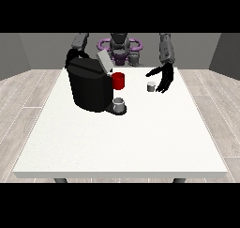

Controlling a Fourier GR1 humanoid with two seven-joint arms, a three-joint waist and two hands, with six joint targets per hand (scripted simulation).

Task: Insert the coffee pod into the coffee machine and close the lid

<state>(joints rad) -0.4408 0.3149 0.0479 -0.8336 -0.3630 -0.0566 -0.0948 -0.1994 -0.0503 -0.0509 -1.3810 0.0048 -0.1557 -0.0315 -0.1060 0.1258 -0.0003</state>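
A black coffee machine point(88, 87) stands on the white table point(122, 142) at the left of centre. Its grey lid point(104, 61) is raised and tilted back. A small grey cup point(119, 103) sits on the machine's drip base at the front. A small grey coffee pod point(151, 86) stands on the table to the right of the machine. The hand at the view's right point(164, 78) hovers just right of the pod with its fingers spread and pointing down, open, holding nothing. The other hand is hidden behind the machine.
The machine's red pod holder is fixed to its side, under the raised lid. The robot's torso point(119, 46) is behind the table's far edge. The arm at the view's left point(79, 41) goes down behind the machine.
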